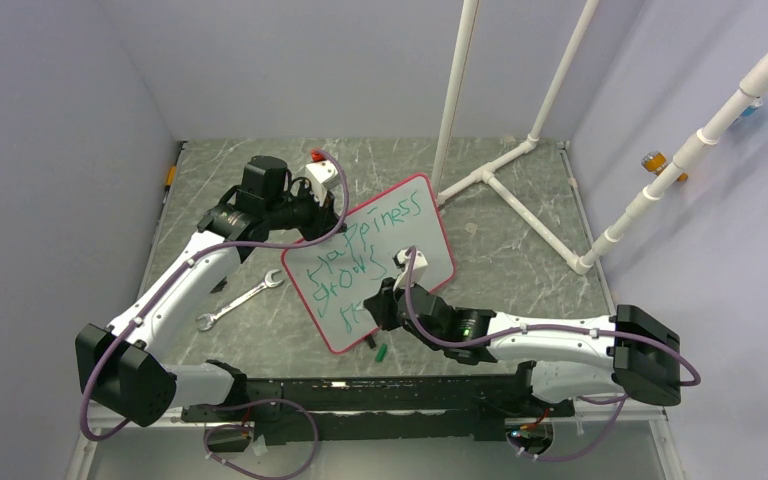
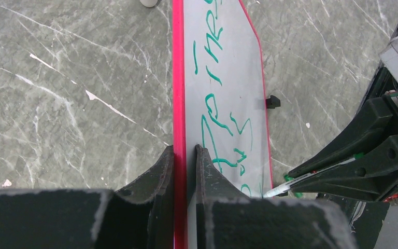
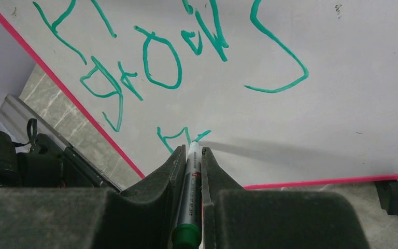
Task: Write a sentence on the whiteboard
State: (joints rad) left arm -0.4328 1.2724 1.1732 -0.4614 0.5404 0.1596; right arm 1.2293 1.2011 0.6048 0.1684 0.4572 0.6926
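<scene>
The whiteboard point(image 1: 430, 240), white with a red-pink frame, is held tilted above the table. My left gripper point(image 1: 343, 222) is shut on its upper edge; in the left wrist view the fingers point(image 2: 185, 149) pinch the red frame of the whiteboard point(image 2: 233, 78). The sentence point(image 1: 360, 255) is in green slanted lines, with only a few strokes in the lowest one. My right gripper point(image 3: 192, 149) is shut on a green marker point(image 3: 192, 181). Its tip touches the whiteboard point(image 3: 316, 114) at the newest strokes, below the sentence point(image 3: 160, 62).
A wrench point(image 1: 240, 302) lies on the table left of the board. A green marker cap point(image 1: 381, 352) lies right of the board's lower corner. White PVC pipes point(image 1: 520, 190) stand at the back right. A black clip foot point(image 3: 392, 196) sits on the board's bottom edge.
</scene>
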